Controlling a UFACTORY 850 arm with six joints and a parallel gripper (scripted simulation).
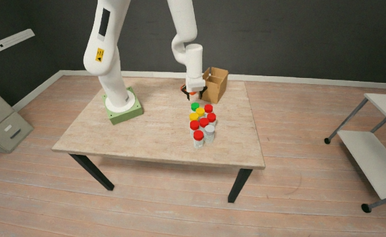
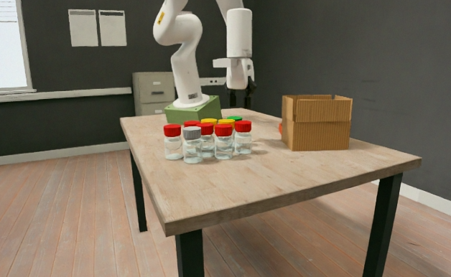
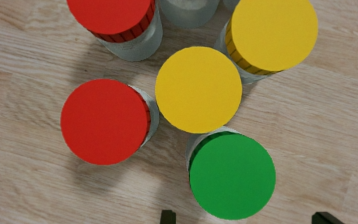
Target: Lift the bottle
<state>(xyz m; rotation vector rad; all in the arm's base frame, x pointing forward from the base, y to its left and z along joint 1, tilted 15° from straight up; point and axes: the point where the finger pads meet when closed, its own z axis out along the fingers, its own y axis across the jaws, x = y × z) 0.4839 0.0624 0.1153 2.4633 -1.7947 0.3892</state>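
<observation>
On the table [image 1: 154, 144], the bottle cluster stands toward the right edge; the green-capped bottle [image 1: 195, 106] is its rearmost member, upright. The gripper [image 1: 193, 93], open and empty, hangs just behind it, toward the back edge.

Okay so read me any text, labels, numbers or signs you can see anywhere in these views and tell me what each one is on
No text is legible in any view.
Yellow sticker on the arm's lower link: a dark symbol, too small to read.
Small label near the arm's foot: barcode-like marks, too blurred to read.
Two sheets on the wall: no readable print.
Bottle caps, including the green cap: plain.
Cardboard box: no print visible.
</observation>
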